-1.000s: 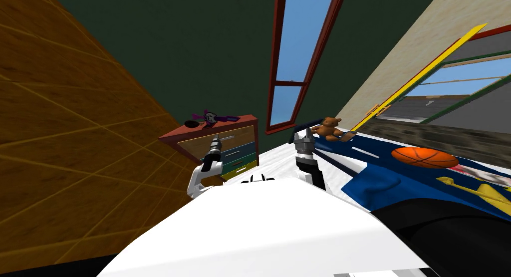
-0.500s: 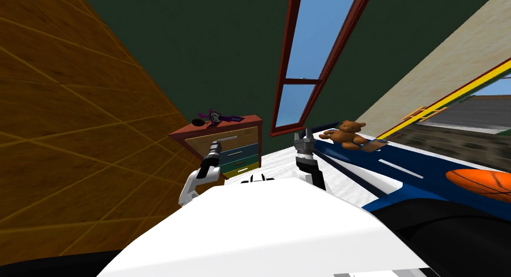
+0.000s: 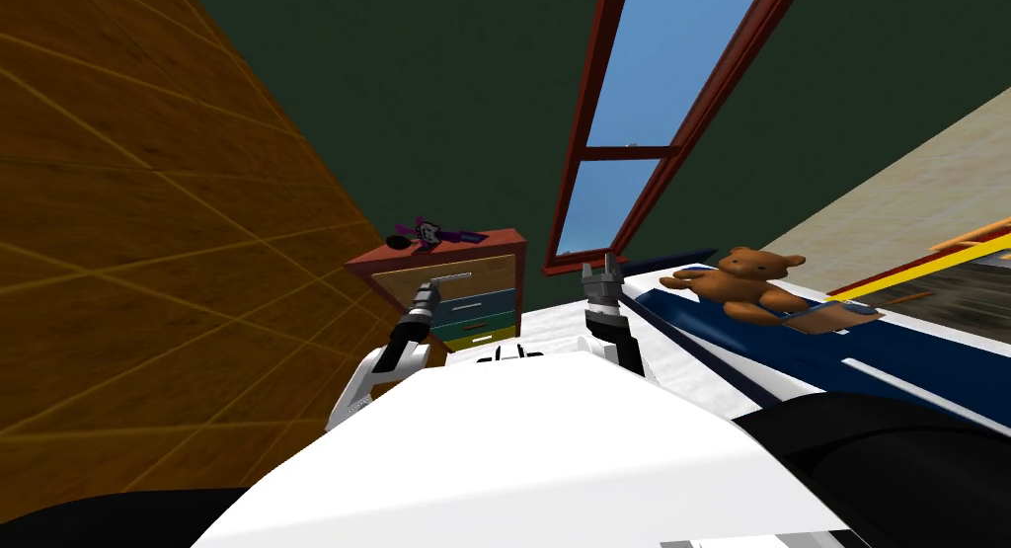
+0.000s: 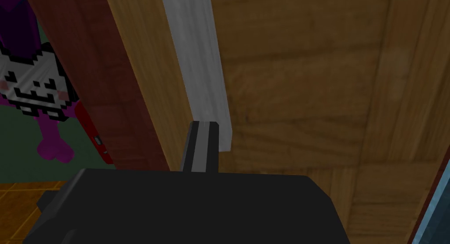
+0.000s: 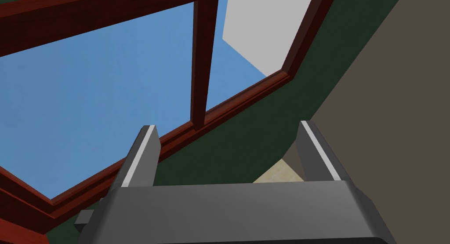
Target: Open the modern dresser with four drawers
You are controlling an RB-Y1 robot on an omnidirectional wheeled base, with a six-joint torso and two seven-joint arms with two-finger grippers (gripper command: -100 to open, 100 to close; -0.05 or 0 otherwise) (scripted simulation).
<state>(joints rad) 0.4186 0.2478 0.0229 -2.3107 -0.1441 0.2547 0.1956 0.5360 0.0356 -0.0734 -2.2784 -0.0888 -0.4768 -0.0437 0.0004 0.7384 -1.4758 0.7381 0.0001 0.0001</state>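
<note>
The dresser has a red-brown frame and four drawers: tan wood on top, then blue-grey, green and yellow. It stands against the dark green wall, ahead and to my left. My left gripper is at the left end of the top drawer's pale bar handle. In the left wrist view its fingers are pressed together, shut, touching the end of the grey-white handle on the tan drawer front. The handle is not between them. My right gripper is raised to the right, open and holding nothing.
A pixel-cat toy with purple limbs lies on the dresser top, also near my left hand. A brown teddy bear sits on the blue-covered bed at my right. A red-framed window is beyond it. The wooden floor lies to the left.
My left gripper's fingers have closed at the end of the top drawer's handle. My head view has swung: the bear and window slid right and the basketball left the picture.
</note>
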